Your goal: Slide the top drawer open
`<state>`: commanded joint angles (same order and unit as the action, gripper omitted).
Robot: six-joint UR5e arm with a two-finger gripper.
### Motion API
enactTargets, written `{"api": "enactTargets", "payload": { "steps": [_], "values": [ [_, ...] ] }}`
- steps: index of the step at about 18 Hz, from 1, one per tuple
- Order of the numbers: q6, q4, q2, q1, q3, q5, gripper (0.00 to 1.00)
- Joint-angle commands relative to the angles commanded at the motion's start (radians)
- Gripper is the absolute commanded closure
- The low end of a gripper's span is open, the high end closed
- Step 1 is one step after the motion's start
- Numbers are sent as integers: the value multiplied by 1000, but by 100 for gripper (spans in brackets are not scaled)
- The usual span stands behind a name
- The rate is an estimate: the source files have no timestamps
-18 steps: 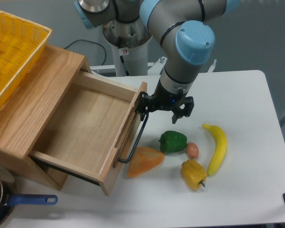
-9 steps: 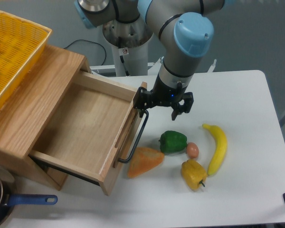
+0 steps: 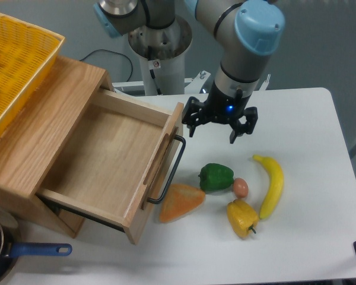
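Note:
The top drawer (image 3: 107, 160) stands pulled far out of the oak cabinet (image 3: 41, 119), its plain wood inside empty. Its black bar handle (image 3: 171, 169) runs along the front panel, facing the table's middle. My gripper (image 3: 213, 132) hangs open above the table to the right of the handle's upper end, clear of it, with nothing between its fingers.
A yellow mesh basket (image 3: 18, 65) sits on the cabinet top. Right of the drawer front lie an orange wedge-shaped item (image 3: 181, 202), a green pepper (image 3: 216, 177), an egg (image 3: 241, 187), a yellow pepper (image 3: 241, 217) and a banana (image 3: 272, 184). A blue-handled pan (image 3: 12, 252) is at the lower left.
My gripper has come away from the handle's upper end, moving right and a little up. The drawer stays at the same opening.

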<state>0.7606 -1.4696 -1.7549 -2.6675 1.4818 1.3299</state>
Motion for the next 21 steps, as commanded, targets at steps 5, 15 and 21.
{"api": "enactTargets", "payload": {
  "steps": [5,15,21],
  "values": [
    [123,-2,3,-3,15,113,0],
    [353,2,-1,-2,35,218,0],
    [431,8,-3,-38,46,224,0]
  ]
}}
